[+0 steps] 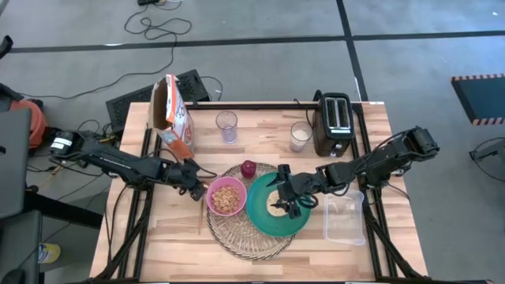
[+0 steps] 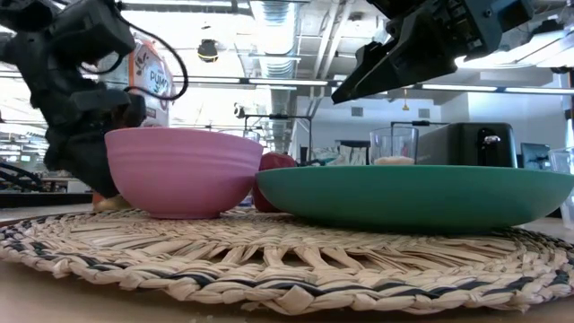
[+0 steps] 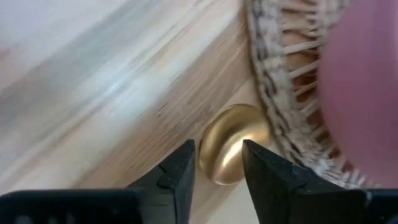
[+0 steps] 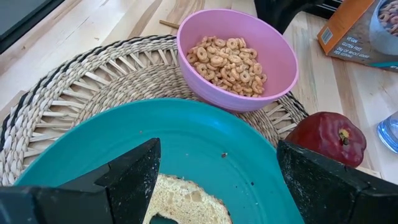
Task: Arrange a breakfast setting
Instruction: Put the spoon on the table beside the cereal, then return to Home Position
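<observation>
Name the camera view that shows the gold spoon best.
The left wrist view: the gold spoon bowl lies between the left gripper fingers, beside the mat. The high view shows mostly its thin handle; the other views barely show it.

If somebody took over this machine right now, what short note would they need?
Left gripper: part open around the gold spoon's bowl, on the wooden table at the round woven wicker mat's edge.
Right gripper: open above the bread ring on the teal plate.
Done: pink bowl of cereal and plate on mat; dark-red fruit beside it.
Left: check the spoon's placing.
</observation>
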`<state>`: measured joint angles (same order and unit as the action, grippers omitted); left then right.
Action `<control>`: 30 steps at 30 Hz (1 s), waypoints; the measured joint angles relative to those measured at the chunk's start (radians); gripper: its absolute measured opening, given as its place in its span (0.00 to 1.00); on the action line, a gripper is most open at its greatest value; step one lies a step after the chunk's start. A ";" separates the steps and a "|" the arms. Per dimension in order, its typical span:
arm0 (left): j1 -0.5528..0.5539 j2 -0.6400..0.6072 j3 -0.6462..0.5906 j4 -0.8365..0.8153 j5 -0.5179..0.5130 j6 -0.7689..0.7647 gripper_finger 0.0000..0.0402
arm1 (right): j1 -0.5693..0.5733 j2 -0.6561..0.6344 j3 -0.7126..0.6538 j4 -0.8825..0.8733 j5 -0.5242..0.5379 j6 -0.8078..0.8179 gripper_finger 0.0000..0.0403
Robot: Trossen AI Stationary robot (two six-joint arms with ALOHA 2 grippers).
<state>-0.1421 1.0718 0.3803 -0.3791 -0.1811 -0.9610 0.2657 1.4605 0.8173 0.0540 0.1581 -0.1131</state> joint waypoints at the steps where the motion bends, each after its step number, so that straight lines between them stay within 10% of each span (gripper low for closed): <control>1: 0.000 -0.007 0.013 -0.017 -0.001 0.009 0.30 | 0.000 0.000 0.000 0.000 0.000 0.000 0.86; 15: -0.058 -0.179 0.215 -0.196 0.001 0.134 0.34 | 0.000 0.000 0.000 0.000 0.000 0.059 0.86; 30: -0.094 -0.161 0.215 0.358 -0.058 0.684 0.23 | -0.032 -0.199 0.001 -0.023 -0.002 0.116 0.79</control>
<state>-0.2359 0.9104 0.5952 -0.0211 -0.2394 -0.2773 0.2338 1.2617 0.8185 0.0306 0.1558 0.0029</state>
